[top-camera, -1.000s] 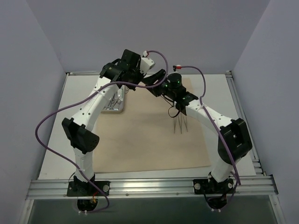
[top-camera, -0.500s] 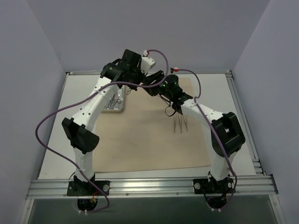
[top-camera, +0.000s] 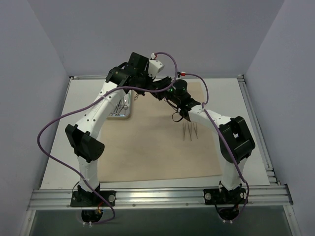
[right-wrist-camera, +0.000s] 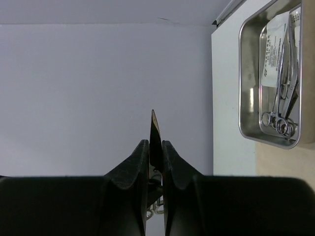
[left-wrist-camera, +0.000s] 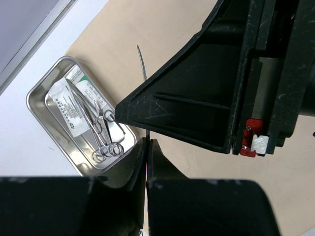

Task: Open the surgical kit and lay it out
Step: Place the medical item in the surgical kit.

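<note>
The beige cloth point(top-camera: 147, 147) lies spread flat on the table. The steel tray point(top-camera: 119, 116) stands at its back left corner and holds two clear packets point(left-wrist-camera: 69, 105) and scissor-handled instruments point(left-wrist-camera: 101, 130); the tray also shows in the right wrist view point(right-wrist-camera: 242, 73). Thin tweezers point(top-camera: 189, 130) lie on the cloth. My left gripper point(left-wrist-camera: 146, 142) is shut on a thin steel instrument point(left-wrist-camera: 141, 61), high above the cloth's back. My right gripper point(right-wrist-camera: 154, 143) is shut on a scissor-handled instrument point(right-wrist-camera: 154, 128), tip pointing outward. Both grippers meet in the air, left point(top-camera: 169, 81), right point(top-camera: 166, 95).
The right arm's black wrist housing point(left-wrist-camera: 221, 88) fills much of the left wrist view, very close to the left fingers. Purple cables point(top-camera: 49, 132) loop beside the arms. Grey walls enclose the table; an aluminium rail point(top-camera: 157, 196) runs along the near edge.
The right arm has shifted its gripper slightly left, closing up against the left gripper. The left arm has barely moved. Tray and tweezers lie as before.
</note>
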Controlling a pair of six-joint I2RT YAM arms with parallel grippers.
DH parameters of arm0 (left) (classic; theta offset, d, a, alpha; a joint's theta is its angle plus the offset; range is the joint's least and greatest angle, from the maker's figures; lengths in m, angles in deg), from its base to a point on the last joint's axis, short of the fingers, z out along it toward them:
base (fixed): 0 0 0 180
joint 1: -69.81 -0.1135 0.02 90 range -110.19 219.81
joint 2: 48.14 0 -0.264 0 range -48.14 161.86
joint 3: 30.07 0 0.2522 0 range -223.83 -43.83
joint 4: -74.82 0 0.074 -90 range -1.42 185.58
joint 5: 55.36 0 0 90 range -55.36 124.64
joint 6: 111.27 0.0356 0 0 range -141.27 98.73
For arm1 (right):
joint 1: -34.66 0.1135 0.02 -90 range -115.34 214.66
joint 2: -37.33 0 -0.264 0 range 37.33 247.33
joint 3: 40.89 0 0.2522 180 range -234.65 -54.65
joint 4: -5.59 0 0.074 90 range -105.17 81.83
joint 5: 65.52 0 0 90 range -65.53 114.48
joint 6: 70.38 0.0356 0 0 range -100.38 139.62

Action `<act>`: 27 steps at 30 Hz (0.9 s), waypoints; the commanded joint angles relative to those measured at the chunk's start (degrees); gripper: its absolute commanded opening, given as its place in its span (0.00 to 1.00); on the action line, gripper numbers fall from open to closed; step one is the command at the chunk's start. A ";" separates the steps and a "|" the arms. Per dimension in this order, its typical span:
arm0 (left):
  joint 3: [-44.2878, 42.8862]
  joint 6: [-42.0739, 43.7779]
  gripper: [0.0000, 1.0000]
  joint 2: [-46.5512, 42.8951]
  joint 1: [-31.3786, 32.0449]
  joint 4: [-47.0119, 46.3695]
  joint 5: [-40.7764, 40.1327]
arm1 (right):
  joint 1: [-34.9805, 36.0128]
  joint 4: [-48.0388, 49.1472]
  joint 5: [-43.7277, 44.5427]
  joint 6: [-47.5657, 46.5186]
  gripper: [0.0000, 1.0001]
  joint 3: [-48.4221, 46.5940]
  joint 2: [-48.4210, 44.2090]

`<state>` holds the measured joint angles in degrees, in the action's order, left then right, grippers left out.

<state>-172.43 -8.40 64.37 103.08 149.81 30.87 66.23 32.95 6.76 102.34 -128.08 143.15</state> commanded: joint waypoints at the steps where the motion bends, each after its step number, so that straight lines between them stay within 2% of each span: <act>1: -0.25 0.14 0.02 -1.68 0.03 -3.40 0.69 | 0.51 6.24 -1.80 0.34 0.00 0.04 0.00; 4: -1.21 0.76 0.03 -1.33 0.03 -1.57 2.27 | 0.33 5.81 -1.45 -1.59 0.00 0.30 -0.35; 5: -2.26 0.76 0.25 -1.15 -0.05 -0.86 2.80 | 0.33 5.55 -1.36 -2.38 0.00 0.39 -0.61; 6: -2.80 0.85 0.35 -1.24 -0.14 -0.16 3.76 | 0.07 5.11 -1.36 -4.65 0.00 0.39 -0.96; 9: -6.13 1.11 0.64 -1.33 -0.67 4.84 7.45 | -0.54 4.67 -1.53 -10.62 0.00 -0.13 -2.11; 11: -9.63 1.81 0.71 -1.50 -1.11 7.40 9.38 | -1.25 4.49 -2.58 -14.41 0.00 -1.54 -3.07; 15: -14.74 2.17 0.74 -2.12 -3.13 14.16 14.74 | -2.91 6.75 -6.88 -22.68 0.00 -2.86 -4.13; 18: -16.16 1.99 0.65 -3.17 -7.25 16.72 21.68 | -5.55 13.16 -13.99 -24.62 0.00 -1.28 -4.74; 19: -15.64 2.25 0.61 -3.61 -8.57 16.90 23.88 | -5.99 13.19 -15.41 -25.49 0.00 -1.37 -4.92; 21: -11.45 4.70 0.61 -5.01 -11.65 16.82 29.33 | -6.26 8.40 -17.26 -31.98 0.00 -3.46 -6.50; 23: -8.27 8.83 0.72 -6.24 -11.92 16.73 30.75 | -5.30 0.94 -17.88 -40.56 0.00 -6.10 -7.81; 27: -0.62 10.96 0.83 -8.27 -12.01 11.48 36.02 | -5.12 -2.01 -21.12 -44.48 0.00 -10.32 -8.44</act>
<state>-176.53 -1.30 58.64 90.08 163.84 58.56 60.03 31.27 -8.82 65.97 -133.77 139.81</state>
